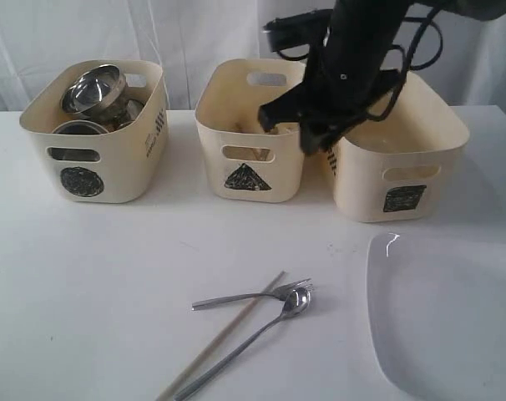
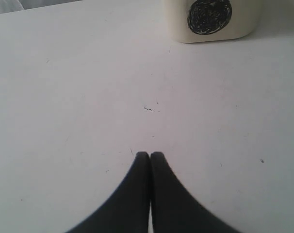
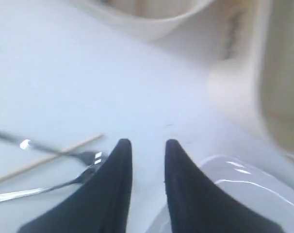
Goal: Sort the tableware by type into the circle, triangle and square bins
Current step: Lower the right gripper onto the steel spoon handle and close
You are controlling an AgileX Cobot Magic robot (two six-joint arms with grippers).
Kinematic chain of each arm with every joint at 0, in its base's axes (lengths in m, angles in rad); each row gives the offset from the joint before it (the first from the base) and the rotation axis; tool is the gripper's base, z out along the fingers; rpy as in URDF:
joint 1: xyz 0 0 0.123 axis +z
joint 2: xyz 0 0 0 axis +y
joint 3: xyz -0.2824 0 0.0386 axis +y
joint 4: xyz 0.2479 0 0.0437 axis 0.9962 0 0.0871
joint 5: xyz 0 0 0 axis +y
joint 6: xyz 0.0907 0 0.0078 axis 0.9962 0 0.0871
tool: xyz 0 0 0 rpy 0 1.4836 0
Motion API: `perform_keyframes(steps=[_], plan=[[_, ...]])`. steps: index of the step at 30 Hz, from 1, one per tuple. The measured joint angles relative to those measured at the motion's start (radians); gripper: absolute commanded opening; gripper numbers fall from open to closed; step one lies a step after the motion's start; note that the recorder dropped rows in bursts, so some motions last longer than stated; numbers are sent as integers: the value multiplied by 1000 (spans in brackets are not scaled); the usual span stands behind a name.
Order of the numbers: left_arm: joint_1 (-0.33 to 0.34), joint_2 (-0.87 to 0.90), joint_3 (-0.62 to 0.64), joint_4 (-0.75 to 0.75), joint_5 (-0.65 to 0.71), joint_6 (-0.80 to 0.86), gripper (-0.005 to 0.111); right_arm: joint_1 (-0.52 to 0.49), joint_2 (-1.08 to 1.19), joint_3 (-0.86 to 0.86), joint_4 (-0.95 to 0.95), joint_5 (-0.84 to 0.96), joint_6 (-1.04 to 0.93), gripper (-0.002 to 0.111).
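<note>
Steel bowls and mugs (image 1: 94, 90) fill the circle bin (image 1: 119, 163) at the left. The triangle bin (image 1: 274, 167) stands in the middle and the square bin (image 1: 374, 192) at the right. A steel fork (image 1: 253, 296), a steel spoon (image 1: 265, 330) and one wooden chopstick (image 1: 224, 334) lie crossed on the table in front. The large white plate (image 1: 453, 317) lies at the front right. My right gripper (image 3: 144, 143) hangs open and empty between the triangle and square bins, with the chopstick (image 3: 50, 158) and plate (image 3: 244, 187) below it. My left gripper (image 2: 150, 155) is shut and empty over bare table near the circle bin (image 2: 210, 29).
The white table (image 1: 86, 276) ends at a white curtain (image 1: 86, 33) behind the bins. The right arm (image 1: 353, 67) and its cables hide part of the triangle and square bins' rims. The left arm is out of the exterior view.
</note>
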Motion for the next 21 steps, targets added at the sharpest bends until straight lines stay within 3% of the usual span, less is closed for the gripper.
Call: perform_keyframes(steps=[4, 8, 12, 18, 21], plan=[[0, 0, 0, 0, 0, 0, 0, 91, 0, 13, 144, 16, -89, 9], [0, 0, 0, 0, 0, 0, 0, 252, 0, 72, 151, 16, -168, 7], [0, 0, 0, 0, 0, 0, 0, 411, 0, 142, 99, 18, -384, 9], [0, 0, 0, 0, 0, 0, 0, 487, 0, 224, 41, 22, -673, 37], [0, 0, 0, 0, 0, 0, 0, 488, 0, 270, -7, 22, -736, 44]])
